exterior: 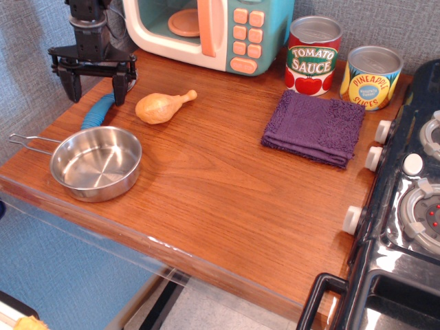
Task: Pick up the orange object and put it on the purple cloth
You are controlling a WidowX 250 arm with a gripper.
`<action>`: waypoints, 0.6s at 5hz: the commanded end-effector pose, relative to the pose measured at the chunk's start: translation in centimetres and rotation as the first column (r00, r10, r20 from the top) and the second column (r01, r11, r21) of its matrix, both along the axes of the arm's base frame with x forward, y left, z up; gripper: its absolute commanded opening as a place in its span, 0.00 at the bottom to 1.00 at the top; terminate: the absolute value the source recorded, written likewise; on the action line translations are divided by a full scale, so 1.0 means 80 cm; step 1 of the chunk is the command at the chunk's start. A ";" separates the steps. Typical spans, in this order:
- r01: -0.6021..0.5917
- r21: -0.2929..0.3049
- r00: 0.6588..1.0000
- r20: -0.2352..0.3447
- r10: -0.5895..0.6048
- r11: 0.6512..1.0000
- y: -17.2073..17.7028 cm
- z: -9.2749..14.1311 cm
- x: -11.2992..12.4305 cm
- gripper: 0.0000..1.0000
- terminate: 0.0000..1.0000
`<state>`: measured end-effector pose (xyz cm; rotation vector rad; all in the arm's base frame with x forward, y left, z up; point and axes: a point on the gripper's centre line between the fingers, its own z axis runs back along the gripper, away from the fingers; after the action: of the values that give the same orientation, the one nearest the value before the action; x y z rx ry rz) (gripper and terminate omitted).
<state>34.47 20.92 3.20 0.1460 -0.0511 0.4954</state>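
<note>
The orange object, a glossy tan-orange toy drumstick, lies on the wooden counter at the back left, bone end pointing right. The purple cloth lies folded at the right, in front of two cans. My gripper is open and empty, fingers pointing down, hovering at the far left just left of the drumstick and over a blue-handled fork. It does not touch the drumstick.
A steel pan with a wire handle sits at the front left. A toy microwave stands at the back with an orange plate inside. Tomato sauce and pineapple cans stand behind the cloth. A toy stove fills the right.
</note>
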 end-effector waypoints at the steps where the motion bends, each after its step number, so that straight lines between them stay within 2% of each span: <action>1: 0.090 0.030 0.976 0.195 -0.094 0.995 -0.041 0.085 0.029 1.00 0.00; 2: 0.150 0.046 0.963 0.219 -0.157 0.988 -0.073 0.098 0.044 1.00 0.00; 3: 0.208 0.042 0.964 0.162 -0.212 0.977 -0.099 0.076 0.051 1.00 0.00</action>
<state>39.15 12.67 7.75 0.1159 -0.1993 0.2918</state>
